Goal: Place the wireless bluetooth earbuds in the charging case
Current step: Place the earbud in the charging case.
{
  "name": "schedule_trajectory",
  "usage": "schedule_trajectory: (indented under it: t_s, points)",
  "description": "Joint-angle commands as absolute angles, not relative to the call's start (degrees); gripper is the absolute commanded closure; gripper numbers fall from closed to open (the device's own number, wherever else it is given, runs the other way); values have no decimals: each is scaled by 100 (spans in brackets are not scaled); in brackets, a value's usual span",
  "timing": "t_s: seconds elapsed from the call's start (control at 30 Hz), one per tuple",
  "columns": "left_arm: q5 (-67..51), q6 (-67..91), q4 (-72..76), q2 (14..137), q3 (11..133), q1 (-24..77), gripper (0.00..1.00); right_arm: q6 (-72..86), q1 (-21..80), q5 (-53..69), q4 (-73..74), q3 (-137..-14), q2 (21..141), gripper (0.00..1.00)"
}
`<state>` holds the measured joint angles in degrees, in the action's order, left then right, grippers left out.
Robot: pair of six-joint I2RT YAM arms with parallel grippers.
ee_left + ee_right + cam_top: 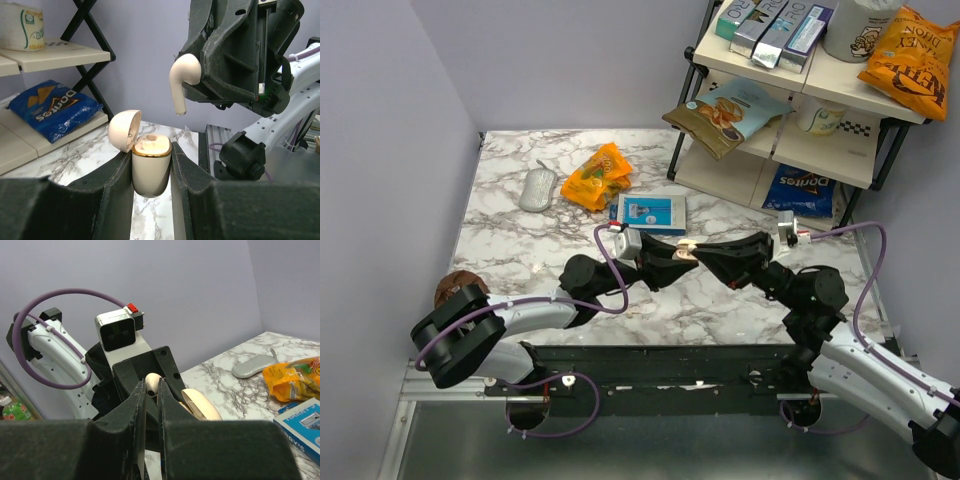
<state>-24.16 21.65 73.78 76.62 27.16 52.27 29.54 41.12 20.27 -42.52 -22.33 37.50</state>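
Observation:
My left gripper (672, 256) is shut on the charging case (151, 172), a cream-white pill-shaped case with a gold rim. It holds the case upright above the table, with the lid (124, 131) flipped open to the left. My right gripper (151, 390) is shut on one earbud (184, 80), a cream piece with its stem pointing down. The earbud hangs a little above and to the right of the case opening. It also shows between my right fingers in the right wrist view (153, 381). I see no second earbud; I cannot tell what sits in the case.
A grey pouch (537, 188), an orange snack bag (597, 176) and a blue-and-white flat box (650, 212) lie behind the grippers. A shelf rack (800, 100) with snacks and a Doritos bag (800, 190) stands at the back right. A brown lump (452, 285) sits at the left edge.

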Motion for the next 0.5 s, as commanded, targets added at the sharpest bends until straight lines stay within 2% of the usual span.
schedule_trajectory:
  t_s: [0.0, 0.47]
  points:
    - [-2593, 2267, 9677, 7559, 2935, 5273, 100, 2979, 4104, 2048, -4614, -2180, 3762, 99]
    - [-2593, 2391, 9677, 7524, 3111, 5309, 100, 3103, 4104, 2057, -4869, -2224, 3990, 99]
